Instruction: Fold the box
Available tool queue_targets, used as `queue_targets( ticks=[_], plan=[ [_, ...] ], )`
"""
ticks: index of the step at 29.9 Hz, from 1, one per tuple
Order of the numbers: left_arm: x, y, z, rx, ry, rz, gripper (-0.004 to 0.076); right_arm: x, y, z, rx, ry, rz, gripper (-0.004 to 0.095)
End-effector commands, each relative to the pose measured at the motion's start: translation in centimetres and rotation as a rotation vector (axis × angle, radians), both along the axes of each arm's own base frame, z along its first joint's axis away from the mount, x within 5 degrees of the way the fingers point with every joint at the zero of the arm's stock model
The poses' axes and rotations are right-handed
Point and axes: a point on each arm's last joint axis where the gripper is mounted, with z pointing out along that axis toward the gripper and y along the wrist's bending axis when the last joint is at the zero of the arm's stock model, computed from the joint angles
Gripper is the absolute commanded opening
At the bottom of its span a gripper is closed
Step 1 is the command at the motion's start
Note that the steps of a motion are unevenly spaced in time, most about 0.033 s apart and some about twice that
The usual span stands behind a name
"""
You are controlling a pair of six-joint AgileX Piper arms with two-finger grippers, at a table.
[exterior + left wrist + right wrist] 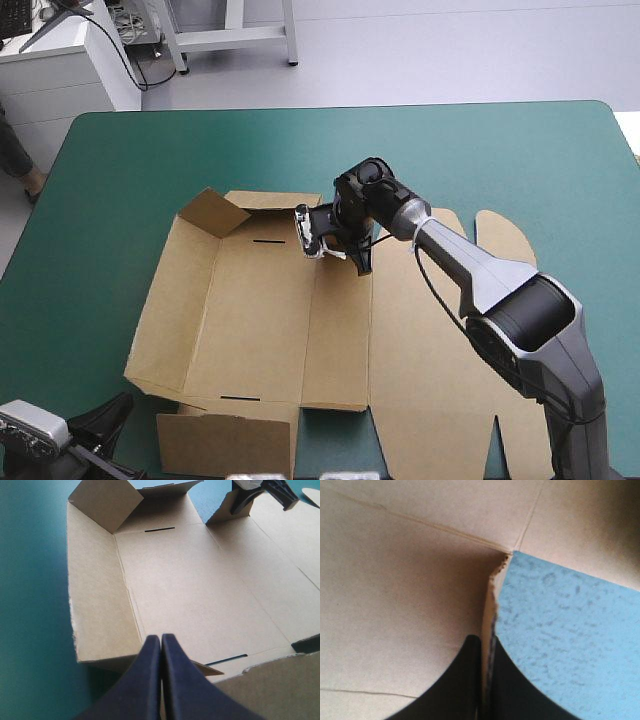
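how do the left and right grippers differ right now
The right gripper pinches a raised edge of the box between its fingers; the left gripper is shut with nothing between its fingers. The right gripper is at the box's far side; the left gripper sits by its near left corner. Both have their black fingers pressed together.

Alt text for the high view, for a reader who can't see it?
The right claw pinches a flap at the far edge of the brown box, which lies partly folded on the teal-green table, left wall and one corner flap raised. The left claw sits by its near-left corner.
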Motion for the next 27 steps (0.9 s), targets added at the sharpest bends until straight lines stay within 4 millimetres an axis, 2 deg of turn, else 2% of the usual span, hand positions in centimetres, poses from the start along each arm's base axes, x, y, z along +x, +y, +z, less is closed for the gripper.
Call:
queue_targets(
  ticks=[1, 6, 8, 11, 15, 17, 21, 27],
  plan=[
    [-0.1, 0.0, 1.2, -0.048, -0.086, 0.002, -0.0009, -0.1, -0.4, 3.5, 0.046, -0.109, 0.017, -0.0019],
    [-0.1, 0.0, 1.2, -0.048, -0.086, 0.002, -0.0009, 0.1, -0.2, 3.6, 0.071, -0.131, 0.007, -0.0013],
    [-0.1, 0.0, 1.2, -0.048, -0.086, 0.002, -0.0009, 0.1, -0.2, 3.7, 0.079, -0.131, 0.005, 0.0023],
    [-0.1, 0.0, 1.2, -0.048, -0.086, 0.002, -0.0009, 0.1, -0.2, 3.6, 0.078, -0.127, 0.004, 0.0165],
    [-0.1, 0.0, 1.2, -0.048, -0.086, 0.002, -0.0009, 0.1, -0.3, 3.6, 0.076, -0.127, -0.016, 0.0429],
    [-0.1, 0.0, 1.2, -0.048, -0.086, 0.002, -0.0009, 0.1, -0.3, 4.0, 0.097, -0.125, -0.053, 0.0503],
    [-0.1, 0.0, 1.2, -0.048, -0.086, 0.002, -0.0008, 0.1, -0.3, 5.8, 0.141, -0.118, -0.135, 0.0515],
    [-0.1, 0.0, 1.2, -0.048, -0.086, 0.002, -0.0009, -0.8, -1.3, 11.3, 0.221, -0.086, -0.334, 0.0513]
  ],
)
